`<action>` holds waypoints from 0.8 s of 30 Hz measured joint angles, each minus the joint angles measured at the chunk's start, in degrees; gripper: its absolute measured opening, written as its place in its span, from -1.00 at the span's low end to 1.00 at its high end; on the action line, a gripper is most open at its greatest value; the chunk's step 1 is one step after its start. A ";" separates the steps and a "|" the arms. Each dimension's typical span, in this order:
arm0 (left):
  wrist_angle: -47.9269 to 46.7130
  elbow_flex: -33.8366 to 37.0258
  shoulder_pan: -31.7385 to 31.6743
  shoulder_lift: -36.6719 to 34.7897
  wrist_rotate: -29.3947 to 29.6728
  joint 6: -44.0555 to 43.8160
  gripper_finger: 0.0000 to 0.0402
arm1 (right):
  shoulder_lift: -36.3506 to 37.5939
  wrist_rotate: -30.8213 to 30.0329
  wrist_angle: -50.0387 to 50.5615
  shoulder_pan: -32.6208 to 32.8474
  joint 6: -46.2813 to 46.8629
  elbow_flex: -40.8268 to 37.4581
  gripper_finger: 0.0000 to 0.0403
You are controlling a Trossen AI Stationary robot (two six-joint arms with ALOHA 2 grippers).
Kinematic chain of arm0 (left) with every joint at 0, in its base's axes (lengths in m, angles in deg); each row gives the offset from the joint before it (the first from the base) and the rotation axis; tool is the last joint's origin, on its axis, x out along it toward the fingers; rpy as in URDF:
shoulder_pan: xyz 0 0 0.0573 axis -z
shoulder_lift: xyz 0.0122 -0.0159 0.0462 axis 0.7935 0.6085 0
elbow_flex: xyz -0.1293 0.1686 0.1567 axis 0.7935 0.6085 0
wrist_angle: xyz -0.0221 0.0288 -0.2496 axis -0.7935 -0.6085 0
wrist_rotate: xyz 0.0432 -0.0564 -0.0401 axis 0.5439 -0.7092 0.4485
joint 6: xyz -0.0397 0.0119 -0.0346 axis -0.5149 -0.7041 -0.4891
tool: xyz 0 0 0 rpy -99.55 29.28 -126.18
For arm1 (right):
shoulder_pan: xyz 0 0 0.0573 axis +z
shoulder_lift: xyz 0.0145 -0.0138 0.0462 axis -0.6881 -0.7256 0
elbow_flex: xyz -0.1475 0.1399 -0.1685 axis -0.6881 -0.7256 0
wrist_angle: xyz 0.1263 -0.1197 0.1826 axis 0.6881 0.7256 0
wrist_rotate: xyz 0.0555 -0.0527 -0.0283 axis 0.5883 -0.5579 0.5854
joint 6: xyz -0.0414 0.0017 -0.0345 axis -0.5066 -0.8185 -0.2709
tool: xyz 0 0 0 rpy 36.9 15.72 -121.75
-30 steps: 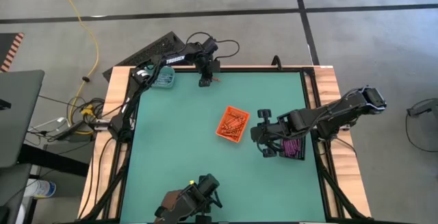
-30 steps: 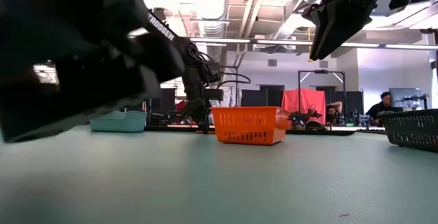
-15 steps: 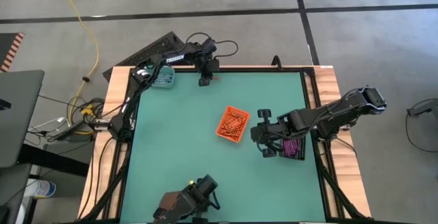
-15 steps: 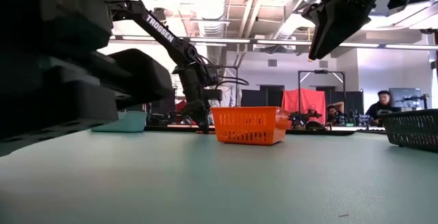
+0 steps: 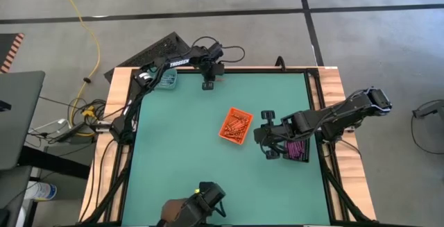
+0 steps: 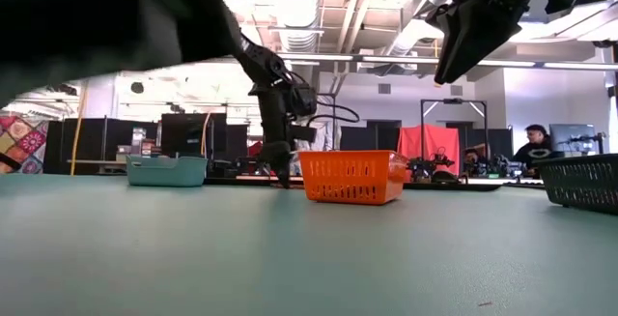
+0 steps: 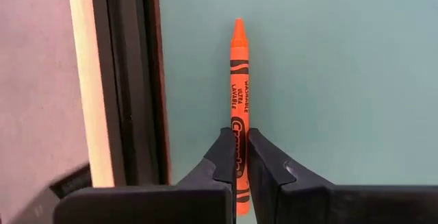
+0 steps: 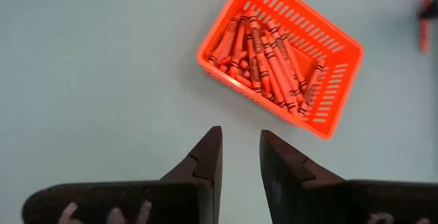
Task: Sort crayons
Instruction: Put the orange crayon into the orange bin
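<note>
Left wrist view, waxy orange crayon (image 7: 239, 107) pinched between jaws

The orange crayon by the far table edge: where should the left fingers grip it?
Across its labelled mid-barrel from above. The orange crayon lies flat, parallel to the table's edge rail, so the fingers straddle its width. The left gripper already pinches it there.

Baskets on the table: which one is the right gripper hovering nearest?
The orange basket with orange crayons, just ahead of the open right gripper. The dark basket sits farther toward the edge, and the teal one lies at the far corner.
</note>
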 joint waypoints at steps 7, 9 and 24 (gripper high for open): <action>-2.13 0.13 1.93 -3.69 -0.10 -10.20 -1.00 | 0.01 -3.34 0.11 0.00 0.14 0.00 -0.55; -3.80 0.13 2.96 -4.87 -1.90 -12.71 -1.00 | 0.02 -4.31 0.48 -0.02 0.16 0.00 -0.55; -5.35 0.33 18.57 -12.20 -10.72 -32.57 -1.00 | 0.02 -7.82 16.22 3.87 13.21 0.02 -0.55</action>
